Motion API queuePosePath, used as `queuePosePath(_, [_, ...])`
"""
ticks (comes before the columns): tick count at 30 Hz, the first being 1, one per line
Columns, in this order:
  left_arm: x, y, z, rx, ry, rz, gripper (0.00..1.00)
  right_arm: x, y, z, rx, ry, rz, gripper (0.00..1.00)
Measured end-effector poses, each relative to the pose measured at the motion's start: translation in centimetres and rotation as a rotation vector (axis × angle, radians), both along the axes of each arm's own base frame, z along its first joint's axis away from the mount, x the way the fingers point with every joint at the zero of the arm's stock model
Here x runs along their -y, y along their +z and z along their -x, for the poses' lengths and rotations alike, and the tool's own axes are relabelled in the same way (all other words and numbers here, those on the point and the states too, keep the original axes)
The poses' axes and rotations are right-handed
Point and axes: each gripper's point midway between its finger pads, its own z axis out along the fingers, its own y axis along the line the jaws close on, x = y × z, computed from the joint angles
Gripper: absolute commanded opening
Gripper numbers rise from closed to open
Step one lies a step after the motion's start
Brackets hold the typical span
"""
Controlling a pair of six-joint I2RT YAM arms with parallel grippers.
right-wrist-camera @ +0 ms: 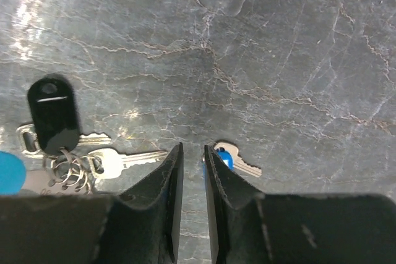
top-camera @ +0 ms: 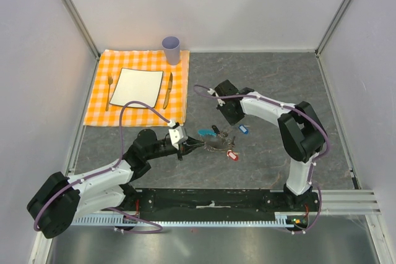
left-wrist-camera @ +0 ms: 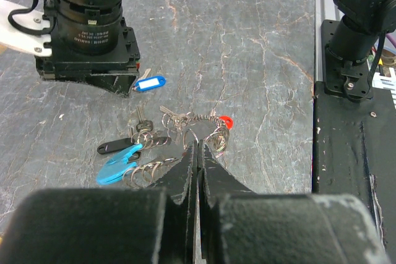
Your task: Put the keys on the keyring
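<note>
The keyring (top-camera: 216,143), a silver chain loop with a cyan clasp (left-wrist-camera: 117,166), lies mid-table with silver keys (left-wrist-camera: 176,117) and a black tag (left-wrist-camera: 114,146). A red tag (left-wrist-camera: 226,122) sits at its right end. My left gripper (left-wrist-camera: 198,144) is shut, its tips empty and well above the keyring; it also shows in the top view (top-camera: 199,144). A loose key with a blue tag (top-camera: 243,129) lies apart. My right gripper (right-wrist-camera: 193,148) hovers low with a narrow empty gap, the blue-tagged key (right-wrist-camera: 238,162) just right of its fingers.
An orange checked placemat (top-camera: 102,106) at the back left carries a white plate (top-camera: 137,86), fork, knife and a lilac cup (top-camera: 171,49). A black base rail (top-camera: 216,201) runs along the near edge. White walls enclose the table.
</note>
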Motion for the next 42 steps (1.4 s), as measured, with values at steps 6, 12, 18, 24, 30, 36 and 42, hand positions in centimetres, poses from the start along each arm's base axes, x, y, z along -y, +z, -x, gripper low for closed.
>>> queuePosePath(6, [0.0, 0.0, 0.0, 0.0, 0.0, 0.0, 0.02, 0.5, -0.4, -0.1, -0.012, 0.006, 0.107, 0.26])
queuePosePath(12, [0.0, 0.0, 0.0, 0.0, 0.0, 0.0, 0.02, 0.7, -0.7, -0.1, -0.017, 0.015, 0.18, 0.26])
queuePosePath(18, [0.0, 0.0, 0.0, 0.0, -0.001, 0.0, 0.02, 0.9, -1.3, 0.4, -0.04, 0.028, 0.222, 0.26])
queuePosePath(24, [0.0, 0.0, 0.0, 0.0, -0.002, 0.0, 0.02, 1.2, -1.7, 0.6, -0.053, 0.034, 0.264, 0.25])
queuePosePath(30, [0.0, 0.0, 0.0, 0.0, -0.003, 0.0, 0.02, 1.3, -1.7, 0.7, -0.053, 0.04, 0.296, 0.24])
queuePosePath(36, [0.0, 0.0, 0.1, 0.0, -0.003, 0.0, 0.02, 1.3, -1.8, 0.6, -0.046, 0.047, 0.317, 0.2])
queuePosePath(42, [0.0, -0.2, 0.0, -0.005, -0.004, -0.004, 0.02, 1.2, -1.8, 0.5, -0.042, 0.054, 0.33, 0.13])
